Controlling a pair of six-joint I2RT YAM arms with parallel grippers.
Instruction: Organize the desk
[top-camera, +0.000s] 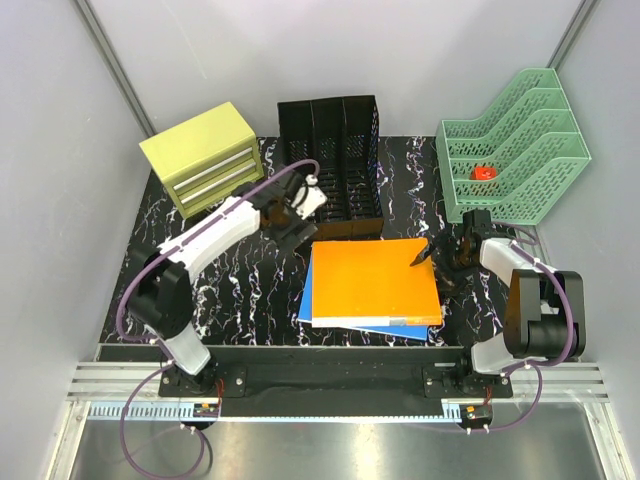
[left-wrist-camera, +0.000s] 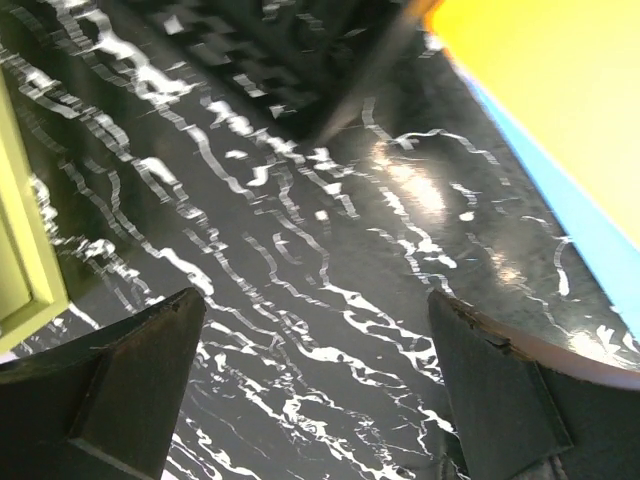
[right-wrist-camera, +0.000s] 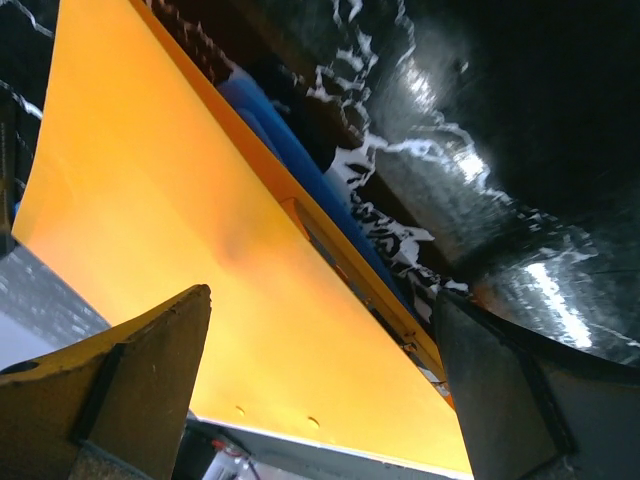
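Note:
The desk (top-camera: 240, 290) is a black tabletop with white veins. An orange folder (top-camera: 375, 280) lies at its middle on top of a blue folder (top-camera: 306, 300). My right gripper (top-camera: 437, 268) is open at the orange folder's right edge, one finger over the cover, the other beside it. In the right wrist view the gripper (right-wrist-camera: 322, 293) frames the orange folder (right-wrist-camera: 200, 220), with the blue folder (right-wrist-camera: 290, 150) under it. My left gripper (top-camera: 290, 225) hovers open above bare desk (left-wrist-camera: 300, 250), left of the folders; nothing sits in the gripper (left-wrist-camera: 312, 300).
A black mesh file holder (top-camera: 330, 165) stands at the back centre. A yellow-green drawer cabinet (top-camera: 205, 158) is at the back left. A green tiered tray (top-camera: 515, 160) at the back right holds a small red object (top-camera: 484, 173). Grey walls enclose the desk.

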